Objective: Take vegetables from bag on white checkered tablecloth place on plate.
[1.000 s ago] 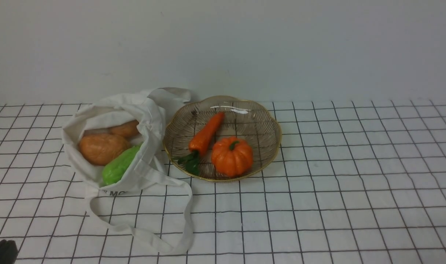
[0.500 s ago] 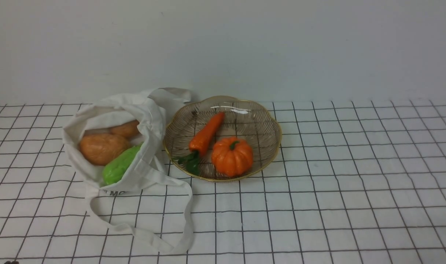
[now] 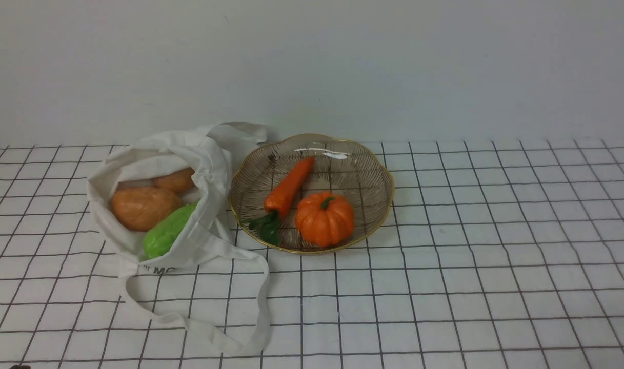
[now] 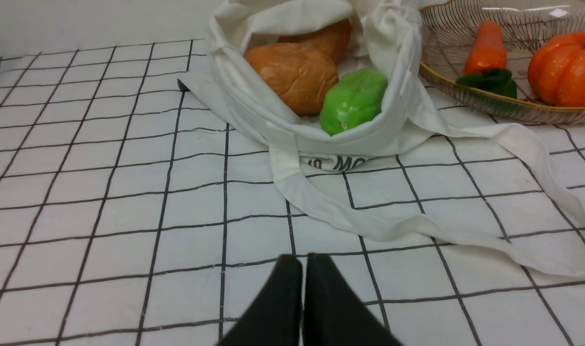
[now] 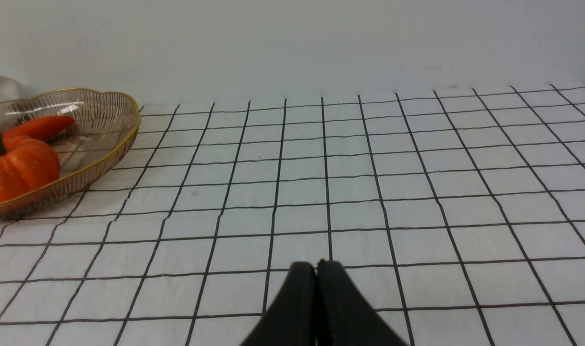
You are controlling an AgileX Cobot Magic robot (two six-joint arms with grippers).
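Wrist-view-only: left gripper (image 4: 304, 262) pinched together

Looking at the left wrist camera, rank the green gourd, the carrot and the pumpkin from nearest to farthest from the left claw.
1. Green gourd: in the bag's open mouth, ahead of the shut left claw.
2. Carrot: on the plate, beyond the bag.
3. Pumpkin: on the plate too, on the carrot's far side from the bag.

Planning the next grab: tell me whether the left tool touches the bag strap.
Apart. Left wrist view shows checkered cloth between the shut left tool and the bag strap.
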